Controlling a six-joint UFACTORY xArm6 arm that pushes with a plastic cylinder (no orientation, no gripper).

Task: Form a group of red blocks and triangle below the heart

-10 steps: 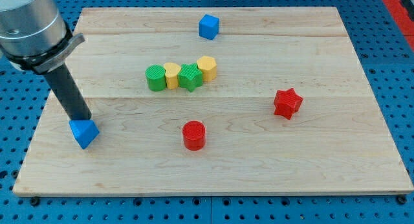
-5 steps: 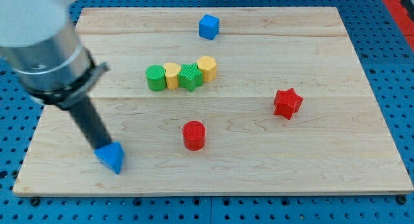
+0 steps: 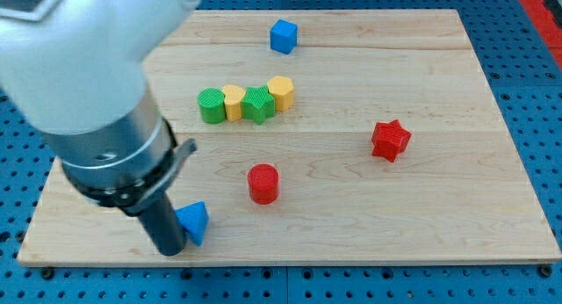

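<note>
A blue triangle block (image 3: 193, 222) lies near the board's bottom edge, left of centre. My tip (image 3: 170, 249) touches its left side. A red cylinder (image 3: 262, 183) stands to the triangle's upper right. A red star block (image 3: 390, 140) sits further to the view's right. A row of blocks lies in the upper middle: a green cylinder (image 3: 211, 105), a yellow heart-like block (image 3: 234, 102), a green star-like block (image 3: 257, 104) and a yellow hexagon (image 3: 280, 91). The arm's large body hides the board's left part.
A blue cube (image 3: 283, 35) sits near the board's top edge. The wooden board (image 3: 457, 190) lies on a blue perforated table. The triangle is close to the board's bottom edge.
My tip has pushed the blue triangle to the right and toward the bottom edge, closer to the red cylinder. The other blocks have not moved.
</note>
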